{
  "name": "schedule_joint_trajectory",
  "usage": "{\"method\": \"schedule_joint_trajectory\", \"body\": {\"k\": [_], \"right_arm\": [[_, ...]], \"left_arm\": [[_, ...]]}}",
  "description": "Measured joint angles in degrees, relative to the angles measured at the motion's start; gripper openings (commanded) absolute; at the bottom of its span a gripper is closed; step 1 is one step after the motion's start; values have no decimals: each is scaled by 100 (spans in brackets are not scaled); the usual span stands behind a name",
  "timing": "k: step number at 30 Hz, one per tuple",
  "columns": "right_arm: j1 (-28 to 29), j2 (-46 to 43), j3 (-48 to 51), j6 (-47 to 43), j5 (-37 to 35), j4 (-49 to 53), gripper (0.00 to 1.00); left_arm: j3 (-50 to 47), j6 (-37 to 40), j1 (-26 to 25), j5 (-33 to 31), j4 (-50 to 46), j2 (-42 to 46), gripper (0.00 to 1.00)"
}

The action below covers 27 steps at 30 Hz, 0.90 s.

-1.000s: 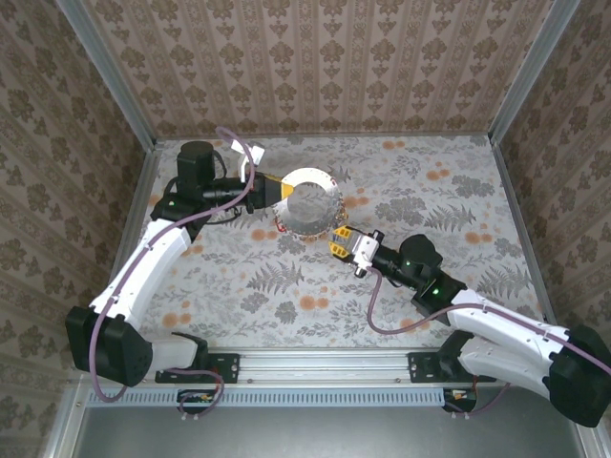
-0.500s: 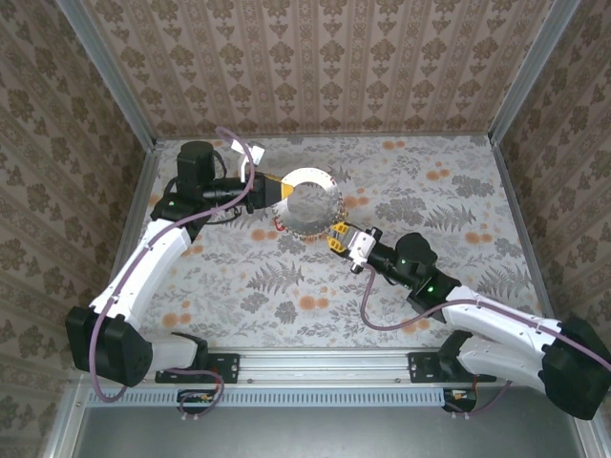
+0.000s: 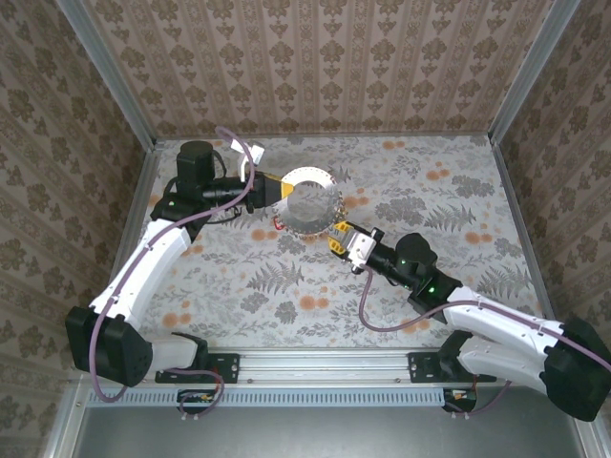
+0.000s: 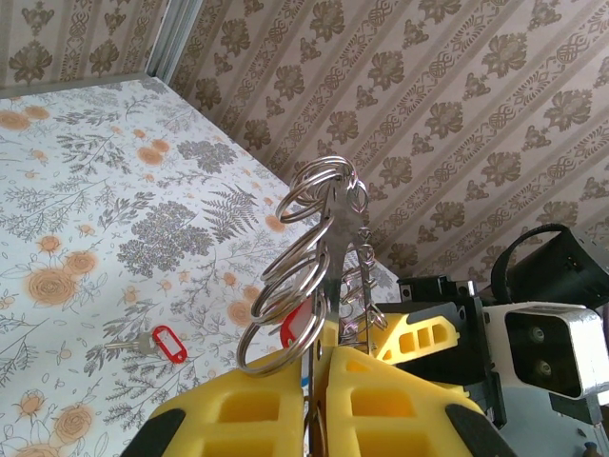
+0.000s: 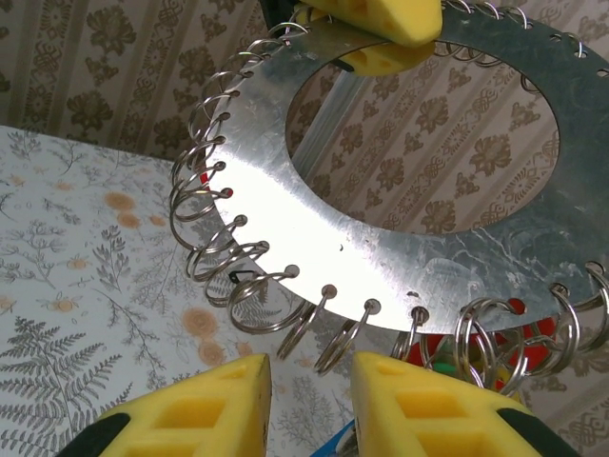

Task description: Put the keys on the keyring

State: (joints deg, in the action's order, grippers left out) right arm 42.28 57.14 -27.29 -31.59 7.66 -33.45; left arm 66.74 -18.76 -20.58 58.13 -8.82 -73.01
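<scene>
Clamping keyring [image 5: 271, 195] w/ L fingers [image 4: 238, 419]; R fingers [image 5: 190, 419] parted below.

— How are the arms standing?
— The left arm [image 3: 153, 258] is reaching forward along the left side, its wrist bending rightward. The left gripper [image 3: 278, 191] is pinching its fingers [image 4: 257, 409] tight on the keyring's [image 5: 285, 200] edge.
— And the other?
— The right arm [image 3: 487, 320] is stretching low and diagonally toward the middle. The right gripper [image 3: 338, 236] is pointing up-left, its fingers [image 5: 209, 409] standing parted. Whether they are touching anything, I cannot quite tell.
</scene>
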Motion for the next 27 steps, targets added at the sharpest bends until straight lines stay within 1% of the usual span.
{"method": "schedule_joint_trajectory", "body": {"k": [12, 27], "right_arm": [[0, -52, -7, -129, 0, 188, 24], [0, 251, -61, -101, -111, -190, 25]], "left_arm": [[0, 0, 0, -2, 0, 0, 0], [0, 0, -7, -28, 22, 0, 0]]}}
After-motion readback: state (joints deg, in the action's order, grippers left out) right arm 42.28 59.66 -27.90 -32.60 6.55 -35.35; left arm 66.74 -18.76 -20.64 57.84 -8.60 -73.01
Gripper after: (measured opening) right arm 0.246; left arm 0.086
